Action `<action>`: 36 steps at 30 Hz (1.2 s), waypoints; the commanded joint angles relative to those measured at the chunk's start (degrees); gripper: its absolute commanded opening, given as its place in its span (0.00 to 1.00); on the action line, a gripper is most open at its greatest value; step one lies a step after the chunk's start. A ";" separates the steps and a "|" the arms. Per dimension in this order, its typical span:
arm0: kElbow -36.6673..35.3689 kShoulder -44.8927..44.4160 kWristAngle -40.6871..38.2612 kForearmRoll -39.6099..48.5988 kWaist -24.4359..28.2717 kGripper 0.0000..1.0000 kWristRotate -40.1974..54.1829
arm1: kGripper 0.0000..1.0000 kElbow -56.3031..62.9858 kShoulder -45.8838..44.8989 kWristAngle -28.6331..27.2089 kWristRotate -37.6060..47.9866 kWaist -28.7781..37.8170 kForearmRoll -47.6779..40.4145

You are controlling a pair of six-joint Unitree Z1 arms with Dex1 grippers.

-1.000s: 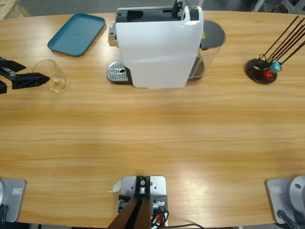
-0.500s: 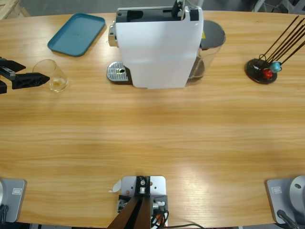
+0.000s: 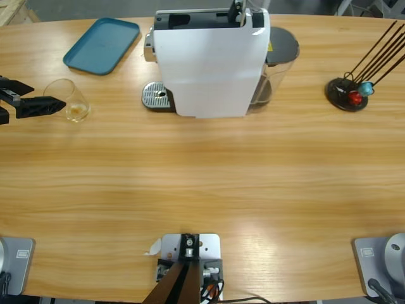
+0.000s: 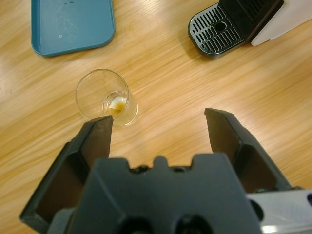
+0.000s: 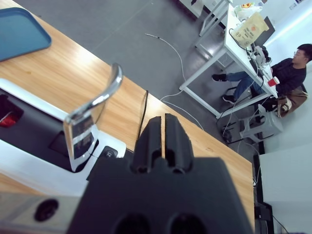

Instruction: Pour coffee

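A small clear glass tumbler (image 3: 69, 101) stands upright near the table's left end, with a thin amber layer of coffee (image 3: 77, 113) in its bottom. My left gripper (image 3: 44, 96) is open just left of it. In the left wrist view the tumbler (image 4: 105, 97) with the coffee (image 4: 116, 105) stands just beyond the left jaw's tip, not between the jaws of the left gripper (image 4: 158, 129). My right gripper (image 5: 163, 131) is shut and empty, held above the white coffee machine beside its silver lever (image 5: 92, 114). The right arm does not show in the high view.
The white coffee machine (image 3: 212, 63) stands at the back middle, its drip tray (image 3: 157, 96) facing the tumbler. A teal tray (image 3: 101, 44) lies at the back left. A black capsule stand (image 3: 347, 94) is at the right. A seated person (image 5: 292, 70) shows far off.
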 commanded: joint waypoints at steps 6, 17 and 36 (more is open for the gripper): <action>1.99 1.01 -0.02 -0.77 -0.28 0.82 -0.42 | 0.00 -4.19 6.89 -0.66 -2.82 3.62 -2.36; 2.04 0.99 -0.02 -0.77 -0.28 0.82 -0.42 | 0.00 -4.89 11.09 -0.57 -2.91 5.37 -2.80; 2.11 0.94 -0.02 -0.77 -0.28 0.82 -0.42 | 0.00 -7.46 19.02 -1.35 -3.54 9.07 -3.26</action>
